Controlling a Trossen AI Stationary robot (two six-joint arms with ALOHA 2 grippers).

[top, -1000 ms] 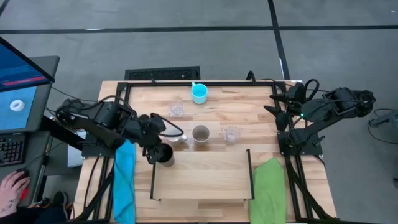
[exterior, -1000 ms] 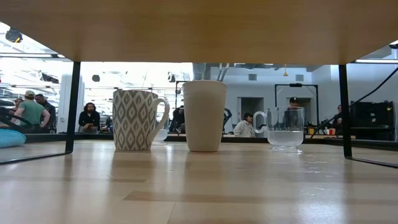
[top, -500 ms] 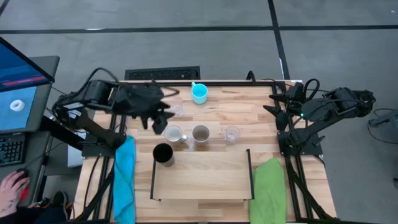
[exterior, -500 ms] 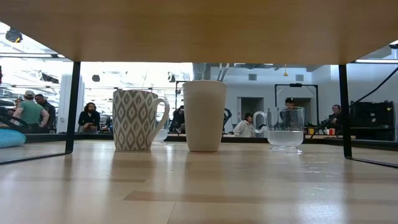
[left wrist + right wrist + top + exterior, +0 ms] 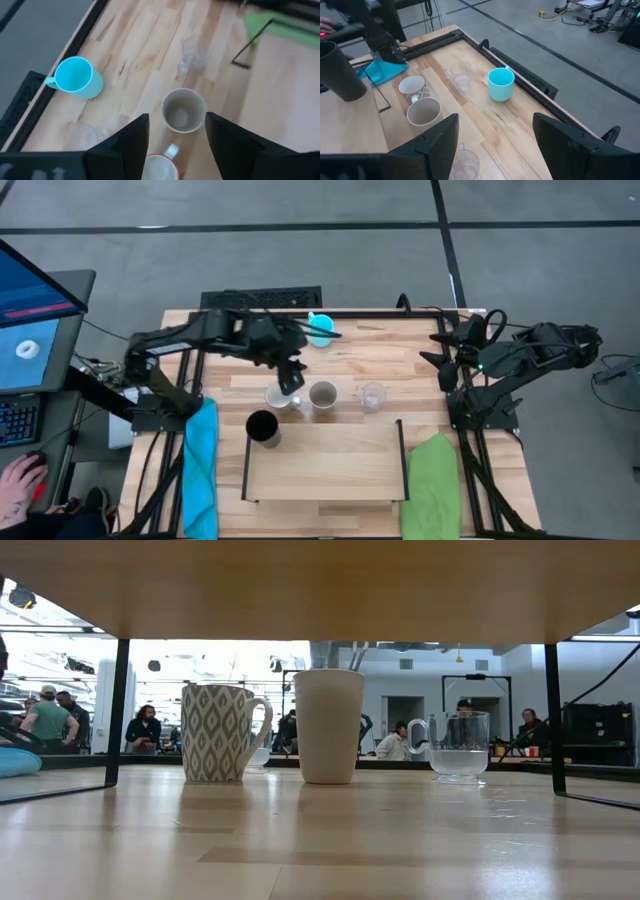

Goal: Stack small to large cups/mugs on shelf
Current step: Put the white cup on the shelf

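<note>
My left gripper (image 5: 292, 376) is open and hovers above the white mug (image 5: 279, 396), touching nothing; in its wrist view (image 5: 176, 118) the beige mug (image 5: 184, 110) and the white mug (image 5: 160, 171) show between the fingers. The black tumbler (image 5: 262, 427) stands upright on the shelf's (image 5: 320, 465) far left corner. The beige mug (image 5: 322, 394) and a clear glass (image 5: 372, 395) stand in a row just beyond the shelf. The blue mug (image 5: 320, 330) stands near the far edge, with a second clear glass (image 5: 461, 75) beside it. My right gripper (image 5: 440, 356) waits open at the right.
A blue cloth (image 5: 200, 470) lies at the table's left edge and a green cloth (image 5: 432, 475) at its right. In the low view the shelf board (image 5: 320, 585) spans overhead on thin black legs (image 5: 118, 710). People show in the room behind.
My left gripper has left the black tumbler at the shelf's far left corner. It swung toward the far edge, then toward the right, and now stands over the white mug. The tumbler stays upright where it was.
</note>
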